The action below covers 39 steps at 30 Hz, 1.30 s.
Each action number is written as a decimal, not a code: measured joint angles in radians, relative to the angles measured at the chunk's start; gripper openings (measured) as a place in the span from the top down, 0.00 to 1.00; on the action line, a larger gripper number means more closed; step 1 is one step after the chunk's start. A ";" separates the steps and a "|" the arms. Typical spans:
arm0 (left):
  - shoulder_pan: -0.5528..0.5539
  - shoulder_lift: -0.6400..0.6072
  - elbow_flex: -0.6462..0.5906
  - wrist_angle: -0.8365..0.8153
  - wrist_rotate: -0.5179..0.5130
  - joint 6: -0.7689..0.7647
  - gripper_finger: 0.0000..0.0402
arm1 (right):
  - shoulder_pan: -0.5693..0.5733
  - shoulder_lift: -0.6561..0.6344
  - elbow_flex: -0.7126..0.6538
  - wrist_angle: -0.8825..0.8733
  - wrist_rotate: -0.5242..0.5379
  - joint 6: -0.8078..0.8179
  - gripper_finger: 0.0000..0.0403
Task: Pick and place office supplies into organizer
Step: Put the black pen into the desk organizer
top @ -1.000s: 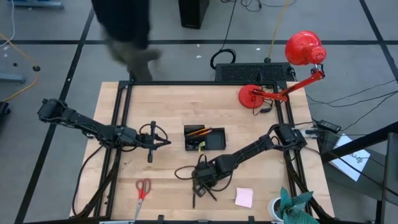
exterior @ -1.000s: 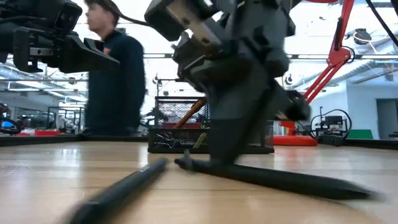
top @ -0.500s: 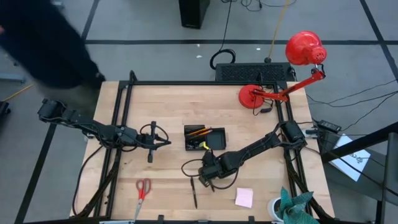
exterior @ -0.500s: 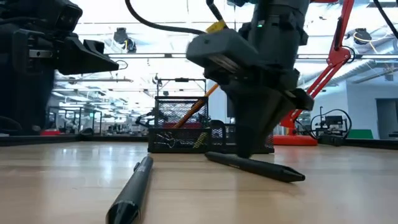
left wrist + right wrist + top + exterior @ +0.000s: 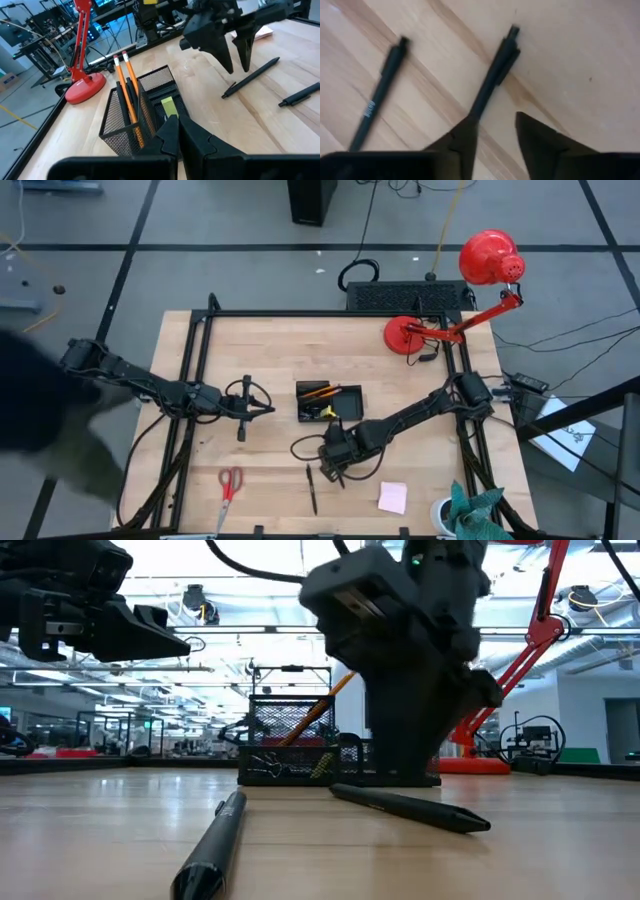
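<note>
A red desk lamp (image 5: 470, 290) stands at the far right corner of the wooden table (image 5: 270, 350), its round base (image 5: 404, 335) on the wood. Behind it lies a black keyboard-like slab (image 5: 405, 295). A teal-leaved plant in a white pot sits at the near right corner

blurred figure: a dark smear of a person (image 5: 40, 430) at the left edge of the high view, cut off by the frame, no detail readable.
black mesh-wire organizer tray (image 5: 300, 755): in the low view its right part is hidden behind the right arm's dark gripper body.
orange pencils (image 5: 325, 705): only a slanted stretch shows there; the rest is covered.
black pen nearer the camera (image 5: 215, 845): blurred, its lower end cut off in the low view.
black pen under the right gripper (image 5: 492, 75): its lower end is hidden behind one dark finger (image 5: 462, 142) in the right wrist view.
organizer's small contents: too small to tell in the high view.
</note>
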 joint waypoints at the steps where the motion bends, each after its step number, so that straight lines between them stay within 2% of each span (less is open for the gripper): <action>1: 0.000 0.000 0.000 0.000 0.000 0.000 0.95 | -0.001 -0.002 0.006 -0.002 0.001 -0.003 0.65; 6: 0.000 0.000 0.000 -0.007 0.000 0.004 0.95 | 0.001 -0.001 0.062 -0.013 0.023 -0.029 0.59; 19: 0.000 0.000 0.000 -0.011 -0.001 0.015 0.95 | -0.003 0.055 0.096 -0.061 0.014 0.038 0.58; 25: 0.000 0.000 0.000 -0.014 -0.002 0.022 0.95 | -0.006 0.123 0.102 -0.001 -0.021 0.043 0.58; 35: 0.001 0.000 -0.001 -0.021 -0.002 0.022 0.95 | -0.013 0.249 0.108 -0.097 -0.159 0.077 0.58; 39: 0.001 0.000 -0.001 -0.021 -0.002 0.021 0.95 | -0.012 0.250 0.108 -0.111 -0.161 0.101 0.58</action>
